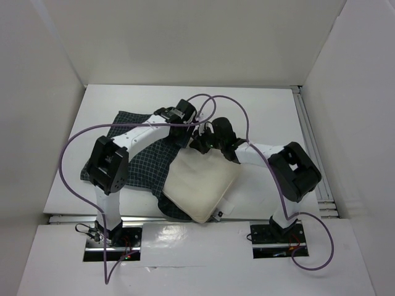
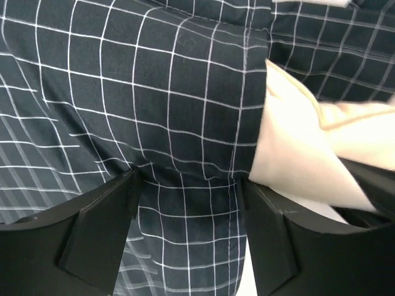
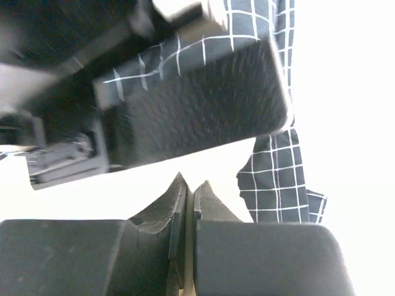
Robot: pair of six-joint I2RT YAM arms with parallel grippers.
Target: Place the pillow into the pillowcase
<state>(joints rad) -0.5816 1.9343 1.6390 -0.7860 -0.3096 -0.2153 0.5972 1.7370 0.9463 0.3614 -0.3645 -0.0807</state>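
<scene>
white table — pillow on pillowcase

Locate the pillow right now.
Top view: the pillow lies mid-table toward the near edge, overlapping the right end of the pillowcase, which spreads out to its left.

you get bright, even overhead light in the top view, with only faint, soft shadows on the table and patchy glare on the glossy white ledge nearest you. the left wrist view holds the pillowcase grid crisp at centre, while the pillow nears overexposure and smears at the right edge. in the right wrist view pale areas blow out to flat white, and the dark textured block sits close and blurred
</scene>
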